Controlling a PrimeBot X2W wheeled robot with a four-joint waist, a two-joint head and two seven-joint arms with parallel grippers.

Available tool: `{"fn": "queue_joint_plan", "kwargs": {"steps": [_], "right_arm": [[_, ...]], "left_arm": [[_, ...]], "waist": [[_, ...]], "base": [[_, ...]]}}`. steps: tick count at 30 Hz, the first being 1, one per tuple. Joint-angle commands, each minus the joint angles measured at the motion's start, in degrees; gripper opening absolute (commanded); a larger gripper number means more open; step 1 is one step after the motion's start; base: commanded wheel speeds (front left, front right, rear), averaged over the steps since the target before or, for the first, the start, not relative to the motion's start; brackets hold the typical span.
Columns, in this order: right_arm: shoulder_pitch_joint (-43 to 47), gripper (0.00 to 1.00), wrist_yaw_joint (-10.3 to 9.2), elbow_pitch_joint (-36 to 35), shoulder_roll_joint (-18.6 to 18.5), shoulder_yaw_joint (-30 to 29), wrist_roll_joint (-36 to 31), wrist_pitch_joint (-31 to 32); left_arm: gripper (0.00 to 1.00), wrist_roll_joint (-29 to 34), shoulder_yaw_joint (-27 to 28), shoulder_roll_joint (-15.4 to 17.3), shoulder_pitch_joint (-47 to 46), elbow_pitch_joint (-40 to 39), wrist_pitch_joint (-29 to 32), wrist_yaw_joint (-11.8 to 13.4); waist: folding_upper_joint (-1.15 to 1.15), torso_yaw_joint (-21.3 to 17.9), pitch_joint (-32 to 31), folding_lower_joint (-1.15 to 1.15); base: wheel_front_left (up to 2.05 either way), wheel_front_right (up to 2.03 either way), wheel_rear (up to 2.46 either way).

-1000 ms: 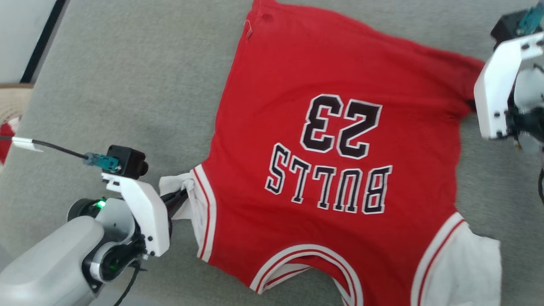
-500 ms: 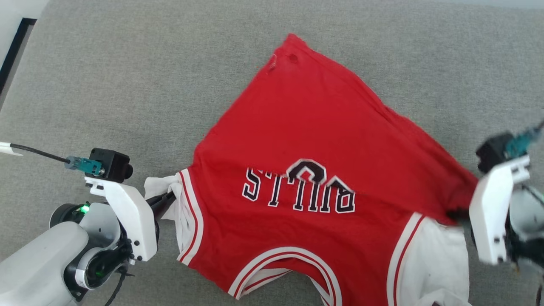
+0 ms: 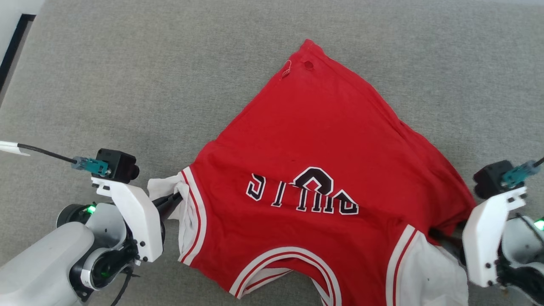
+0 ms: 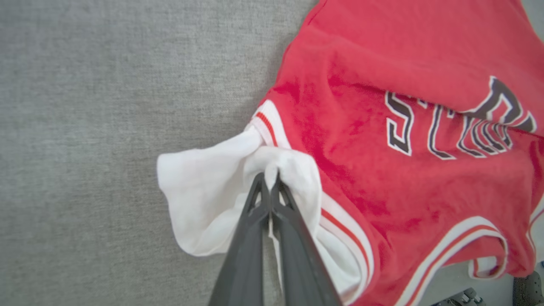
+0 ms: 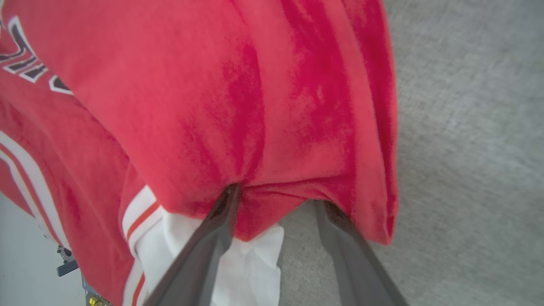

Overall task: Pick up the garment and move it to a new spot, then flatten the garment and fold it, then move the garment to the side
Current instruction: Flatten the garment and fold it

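Fingers of the left gripper (image 4: 268, 178) are seen clamped shut on the white sleeve (image 4: 199, 191) at the robot's left, the cloth bunched at their tips. The garment (image 3: 323, 140), a red jersey, is spread on a grey textile surface (image 3: 127, 85), with its striped collar (image 3: 289, 257) turned toward the robot. Its red body is doubled over in a fold that crosses the black lettering (image 3: 301, 199), which is left partly hidden. At the robot's right, the right gripper (image 5: 277, 197) is held with its jaws apart. A red edge lies between the fingertips, and no cloth is pinched between them.
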Motion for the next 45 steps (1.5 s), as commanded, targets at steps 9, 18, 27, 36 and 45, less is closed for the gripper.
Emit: {"fn": "queue_joint_plan", "kwargs": {"steps": [9, 18, 27, 36, 45], "right_arm": [[-2.6, 1.0, -0.04, -14.8, 0.5, -5.7, -0.2, 5.0], [-16.8, 1.0, -0.05, -14.3, -0.5, -1.2, -3.1, -4.1], [-31.5, 1.0, -0.05, 3.9, -2.2, 7.5, -3.1, -14.5], [-46.6, 1.0, -0.04, 29.7, -4.7, 16.5, -1.1, -21.2], [-51.8, 1.0, -0.05, 47.7, -7.1, 30.7, 3.6, -15.1]], "left_arm": [[0.0, 0.7, -0.2, -1.1, 0.0, 0.1, -0.6, 0.0], [0.0, 1.7, -1.1, -3.7, -2.2, 1.0, -0.3, -1.8], [0.0, 3.2, -2.4, -7.6, -4.8, 3.1, 0.0, -4.0], [0.0, 4.6, -3.8, -14.0, -8.8, 7.6, -0.1, -7.7], [0.0, 4.4, -4.6, -18.4, -10.2, 12.6, -0.8, -11.2]], "waist": [[0.0, 1.1, 0.1, 0.0], [0.0, 4.8, 1.6, 0.0], [0.0, 9.2, 3.0, 0.0], [0.0, 15.9, 5.8, 0.0], [0.0, 19.8, 6.8, 0.0]], "base": [[0.0, 0.0, 0.0], [0.0, 0.0, 0.0], [0.0, 0.0, 0.0], [0.0, 0.0, 0.0], [0.0, 0.0, 0.0]]}}
